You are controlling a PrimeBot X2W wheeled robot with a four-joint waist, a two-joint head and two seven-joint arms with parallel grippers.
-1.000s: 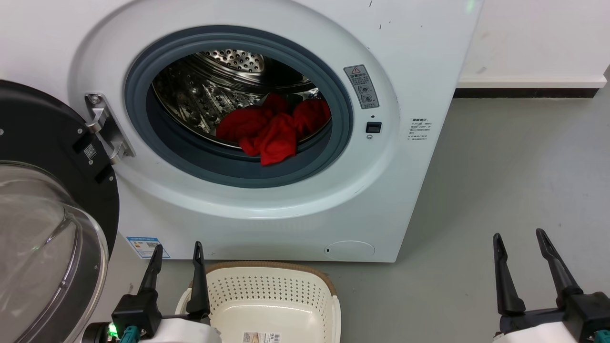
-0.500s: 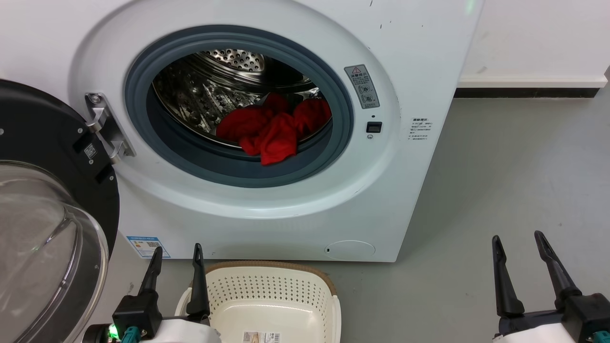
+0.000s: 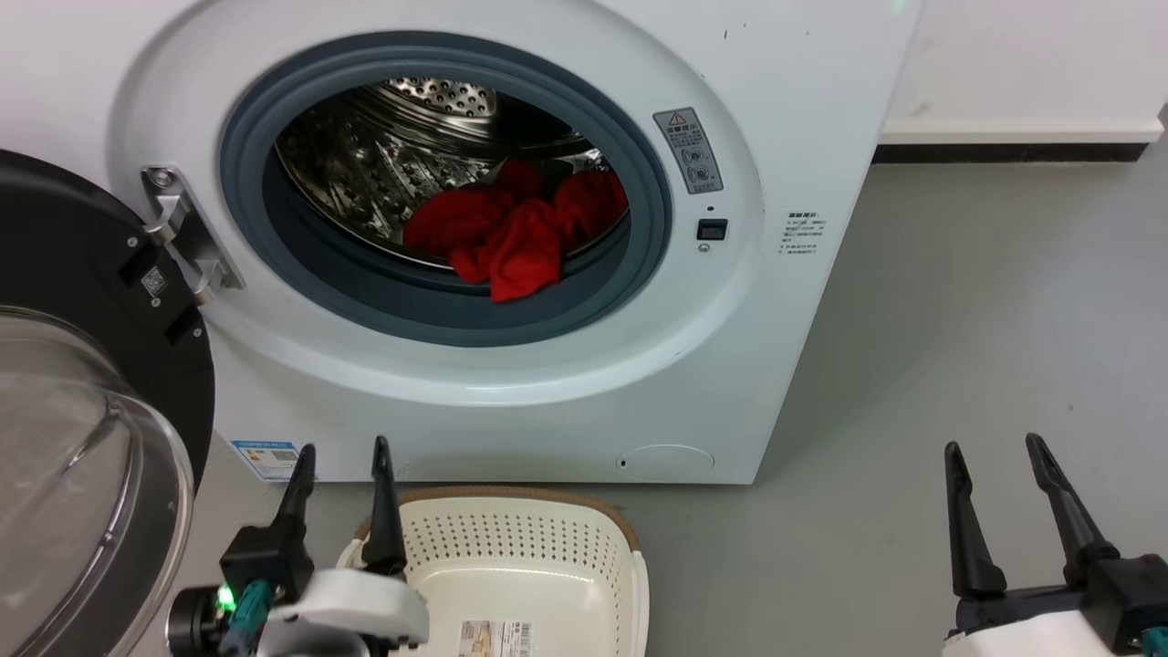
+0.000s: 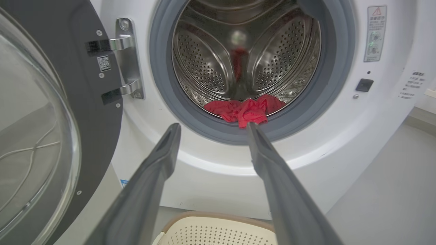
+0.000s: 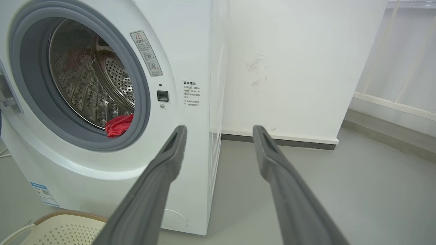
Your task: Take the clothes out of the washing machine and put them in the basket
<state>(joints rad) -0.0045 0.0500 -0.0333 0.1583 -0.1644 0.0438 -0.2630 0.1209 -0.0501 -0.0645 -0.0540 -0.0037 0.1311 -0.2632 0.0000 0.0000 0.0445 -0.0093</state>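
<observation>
**Operator:** What's in front of me?

**Spotter:** You face one washing machine (image 3: 803, 109), its single door (image 3: 55, 274) swung open on your left. One basket (image 3: 511, 538) sits on the floor (image 3: 958, 319) just before it.

**Operator:** And the clothes?

**Spotter:** One red heap (image 3: 511, 237) lies in the drum (image 3: 365, 173), spilling onto the grey ring (image 3: 438, 319). You can't count the garments. Your left gripper (image 3: 342, 445) and right gripper (image 3: 993, 443), two in all, hang low with fingers spread, unloaded.
</observation>
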